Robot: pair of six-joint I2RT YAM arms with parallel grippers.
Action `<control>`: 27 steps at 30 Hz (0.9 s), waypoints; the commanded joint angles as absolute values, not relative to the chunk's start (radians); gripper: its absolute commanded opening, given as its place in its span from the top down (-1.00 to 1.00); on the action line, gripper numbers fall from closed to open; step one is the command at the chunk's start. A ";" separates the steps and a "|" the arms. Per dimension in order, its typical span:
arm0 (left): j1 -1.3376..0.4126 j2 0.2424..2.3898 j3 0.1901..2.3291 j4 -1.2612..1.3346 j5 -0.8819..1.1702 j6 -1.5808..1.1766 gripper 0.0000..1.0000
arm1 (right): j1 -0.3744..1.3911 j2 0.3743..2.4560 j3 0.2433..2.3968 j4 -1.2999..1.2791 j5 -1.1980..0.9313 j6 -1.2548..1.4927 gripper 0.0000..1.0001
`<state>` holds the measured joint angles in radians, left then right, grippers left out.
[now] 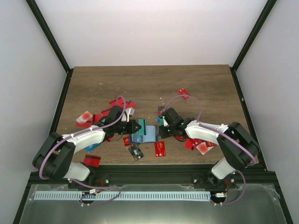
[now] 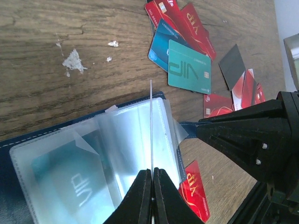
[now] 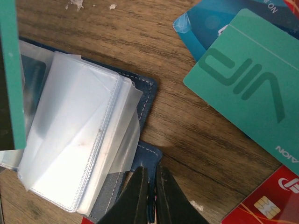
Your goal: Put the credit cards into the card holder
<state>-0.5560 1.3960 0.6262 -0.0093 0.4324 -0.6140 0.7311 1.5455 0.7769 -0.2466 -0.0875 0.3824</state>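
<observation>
Navy card holder (image 1: 144, 134) lies open midway across the table's (image 1: 149, 84) near half. My left gripper (image 2: 152, 171) pinches a green card (image 2: 152, 116) upright. My right gripper (image 3: 150, 173) clamps the holder's cover edge, with credit cards (image 2: 189, 70) scattered beside.

Dark wooden table (image 1: 149, 79) with scattered credit cards (image 1: 160, 149) around an open card holder (image 1: 144, 135).

A brown wooden table (image 1: 149, 84) with dark grain fills the middle. Small white flecks (image 2: 73, 60) lie on it, a larger crumbly one beside a few tiny ones. White walls (image 1: 149, 28) close it in on three sides, with black frame bars (image 1: 49, 35) slanting up at the corners. At the near edge lies a grey metal shelf (image 1: 149, 210), with a white toothed strip (image 1: 121, 195) along it.
</observation>
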 commanded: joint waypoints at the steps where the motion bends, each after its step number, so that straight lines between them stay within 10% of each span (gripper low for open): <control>1: -0.554 1.434 0.584 0.164 0.475 -0.668 0.92 | 0.738 1.561 0.766 -0.225 -0.099 0.387 0.99; 27: -0.559 1.441 0.504 0.193 0.376 -0.627 0.92 | 0.738 1.602 0.748 -0.210 -0.120 0.400 0.99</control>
